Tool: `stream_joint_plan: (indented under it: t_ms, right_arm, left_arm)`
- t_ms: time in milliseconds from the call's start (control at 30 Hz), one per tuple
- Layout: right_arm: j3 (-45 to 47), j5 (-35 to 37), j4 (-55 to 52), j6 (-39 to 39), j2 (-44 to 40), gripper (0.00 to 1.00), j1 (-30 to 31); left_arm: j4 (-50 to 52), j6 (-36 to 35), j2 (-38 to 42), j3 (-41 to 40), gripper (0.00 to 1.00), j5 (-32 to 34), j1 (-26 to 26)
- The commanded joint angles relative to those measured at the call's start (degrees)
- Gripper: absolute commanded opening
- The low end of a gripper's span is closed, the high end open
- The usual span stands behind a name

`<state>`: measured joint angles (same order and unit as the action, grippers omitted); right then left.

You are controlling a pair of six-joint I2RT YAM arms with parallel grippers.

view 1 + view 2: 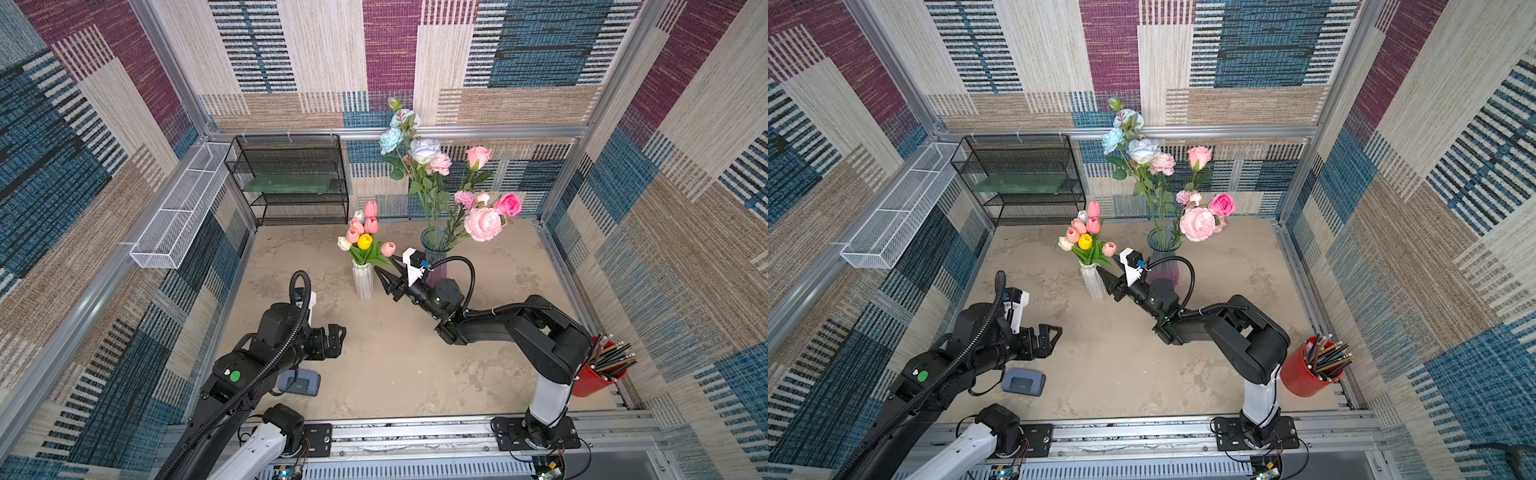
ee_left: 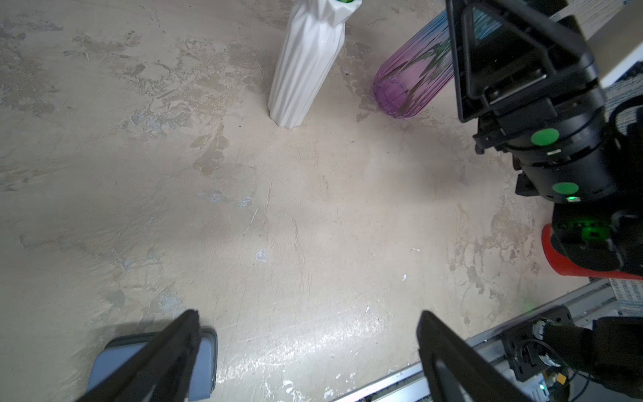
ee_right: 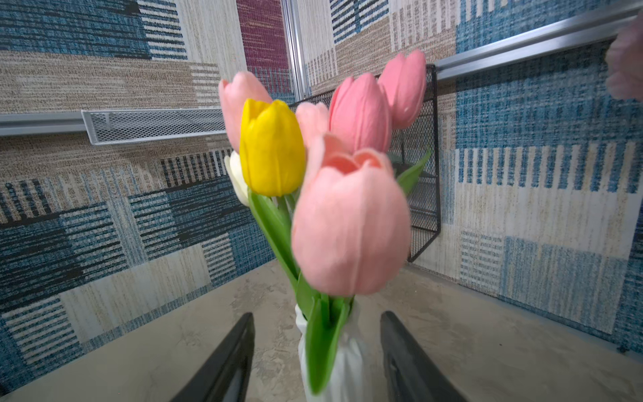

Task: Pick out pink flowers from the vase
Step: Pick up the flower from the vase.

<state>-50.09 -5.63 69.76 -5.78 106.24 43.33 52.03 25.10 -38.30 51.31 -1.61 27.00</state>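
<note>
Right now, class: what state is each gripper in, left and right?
Left gripper: open, holding nothing.
Right gripper: closing, holding nothing, aimed at the pink tulips.

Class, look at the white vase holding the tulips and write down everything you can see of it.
The white vase is tall and slim, with twisted vertical ribs and a glossy, ceramic-looking surface. It stands upright on the tan table, beside the blue-to-purple glass vase. Its narrow mouth holds green-leaved tulips: several pink, one yellow, some white. The right gripper, closing, is to its right, by the outlying pink tulip, with both fingers short of the vase.
</note>
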Motion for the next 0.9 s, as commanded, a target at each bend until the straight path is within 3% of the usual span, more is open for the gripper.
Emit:
stream_joint_plan:
  t_ms: [0,300,467,867]
  right_arm:
    - [-2.34,-1.94,3.07,-0.55,1.31,0.56,-0.54]
    - [-7.53,-5.51,1.78,-3.55,5.07,0.35,-2.3]
    - [-8.35,-8.77,0.97,-4.21,4.67,0.11,-2.7]
    - [-8.19,-10.44,-3.76,-1.64,-1.53,0.07,-2.46]
  left_arm:
    - [-1.72,-1.46,-0.11,-0.11,0.98,0.77,-0.02]
    - [-1.79,-1.37,-0.36,-0.16,0.98,0.88,0.02]
    - [-1.85,-1.29,-0.53,-0.31,0.98,0.85,-0.02]
    - [-2.3,-1.33,-0.86,-0.51,0.98,0.89,-0.11]
